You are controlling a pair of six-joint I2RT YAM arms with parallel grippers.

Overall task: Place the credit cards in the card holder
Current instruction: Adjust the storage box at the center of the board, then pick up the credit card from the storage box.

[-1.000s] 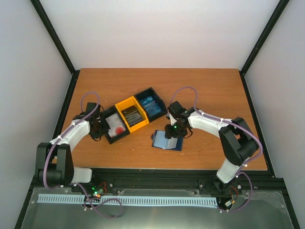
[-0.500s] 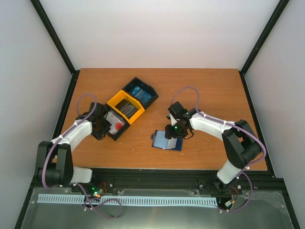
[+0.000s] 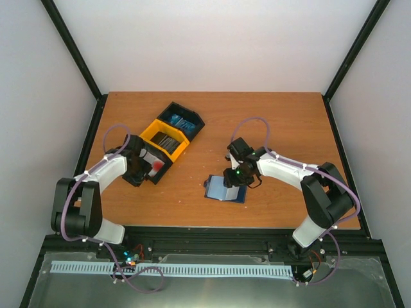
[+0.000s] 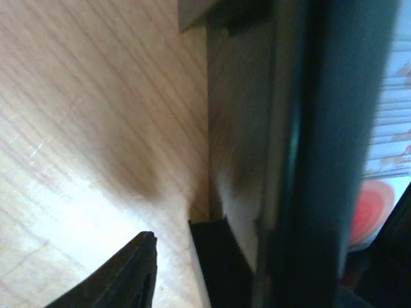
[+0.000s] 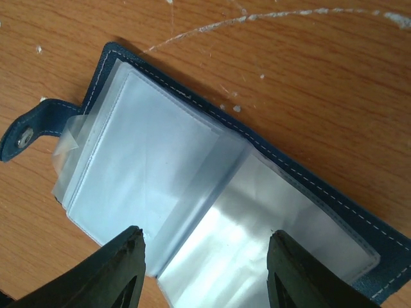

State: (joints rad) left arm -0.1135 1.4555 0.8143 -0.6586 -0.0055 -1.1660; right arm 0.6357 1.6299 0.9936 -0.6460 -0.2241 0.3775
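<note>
My left hand (image 3: 136, 168) straddles an end wall of the bin tray (image 3: 149, 133), beside the white credit cards (image 3: 154, 166); I cannot tell whether it grips. My right hand (image 5: 204, 273) hangs spread over the open card holder (image 5: 192, 167) on the counter (image 3: 270, 122).

I see pale stitching on the navy-blue folding card holder (image 5: 212, 186), a red circle on white plastic credit cards (image 4: 382, 167).

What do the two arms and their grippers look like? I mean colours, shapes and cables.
Both the left arm and the right arm have white shells between black joints, and a thin purple cable loops along each. The right gripper has two black tapered fingers; a green light glows at its wrist.
</note>
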